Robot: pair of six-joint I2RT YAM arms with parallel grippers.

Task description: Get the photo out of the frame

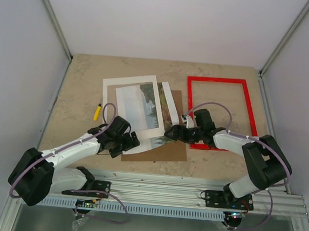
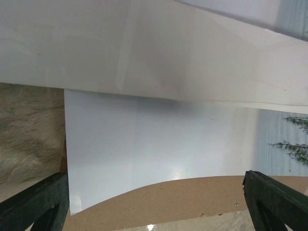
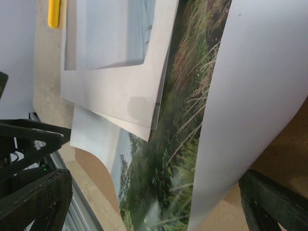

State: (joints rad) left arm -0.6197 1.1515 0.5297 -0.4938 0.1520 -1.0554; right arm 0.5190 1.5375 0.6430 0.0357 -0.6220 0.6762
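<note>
Photo (image 1: 144, 104) glossy, curled paper; frame (image 1: 217, 79) thin red rectangle.

Your red frame (image 1: 217, 80) is lying flat over on the right, just an open rectangle. You'll see the photo (image 1: 147, 105) left of it on the brown board (image 1: 162, 151), half under the white mat (image 1: 130, 83), with its near edge curling up.

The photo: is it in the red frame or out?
Out. The red frame lies empty, tabletop showing through it; the photo lies beside it on the brown backing board, under the white mat.
</note>
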